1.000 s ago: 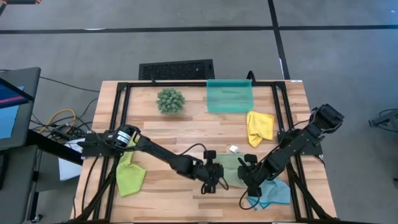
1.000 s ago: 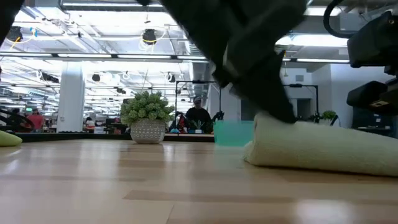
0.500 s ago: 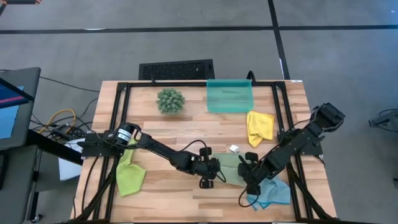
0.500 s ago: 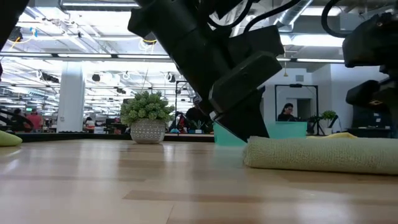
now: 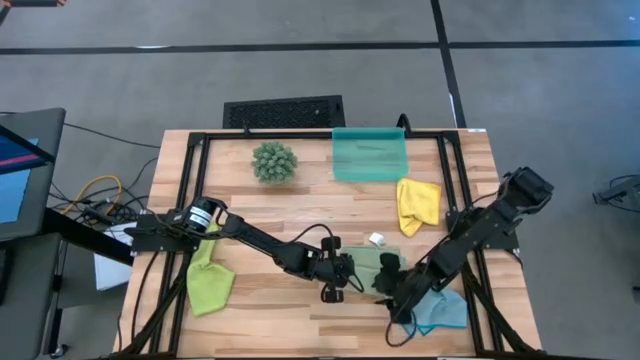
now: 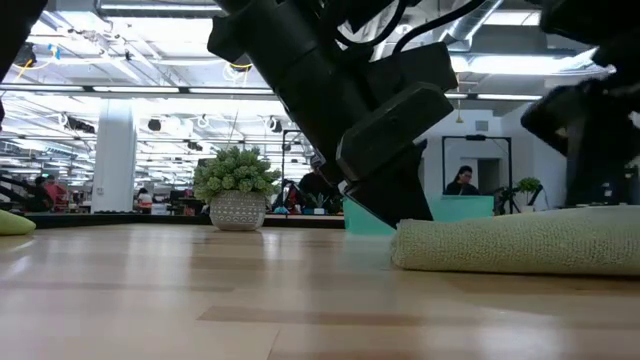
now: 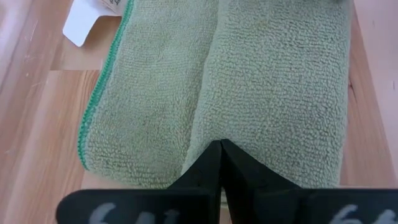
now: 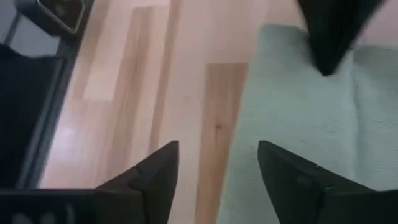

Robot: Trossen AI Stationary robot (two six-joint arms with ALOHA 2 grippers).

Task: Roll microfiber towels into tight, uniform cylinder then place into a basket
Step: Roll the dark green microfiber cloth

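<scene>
The sage green towel (image 5: 366, 268) lies partly rolled on the table's near middle. In the left wrist view its roll (image 7: 280, 93) sits beside a flat layer (image 7: 149, 106). My left gripper (image 7: 221, 150) is shut, its tips down on this towel's left end (image 6: 420, 240). My right gripper (image 8: 217, 165) stands open just off the towel's right end (image 5: 385, 287), with wood and the towel's edge showing between its fingers. The lime green towel (image 5: 208, 282), yellow towel (image 5: 417, 204) and light blue towel (image 5: 438, 310) lie loose. The teal basket (image 5: 370, 155) stands at the far edge. My left gripper presses its shut fingertips (image 7: 221, 160) on the sage towel, in the crease (image 7: 200, 124) where the roll meets the flat layer, at the towel's left end. The fingers slant down from the table's left. The towel lies on the table under them.
A spiky green plant ball (image 5: 274, 161) stands at the far left of the basket, and a black grille (image 5: 283, 110) lies beyond the far edge. A small white tag (image 5: 377, 240) lies by the sage towel. People show in the room behind.
My right gripper has opened at the sage towel's right end and tipped, shifting a little toward the table's left. My left gripper sank slightly onto the towel's left end, then kept still. The roll stays on the table, its right end now standing a little higher.
</scene>
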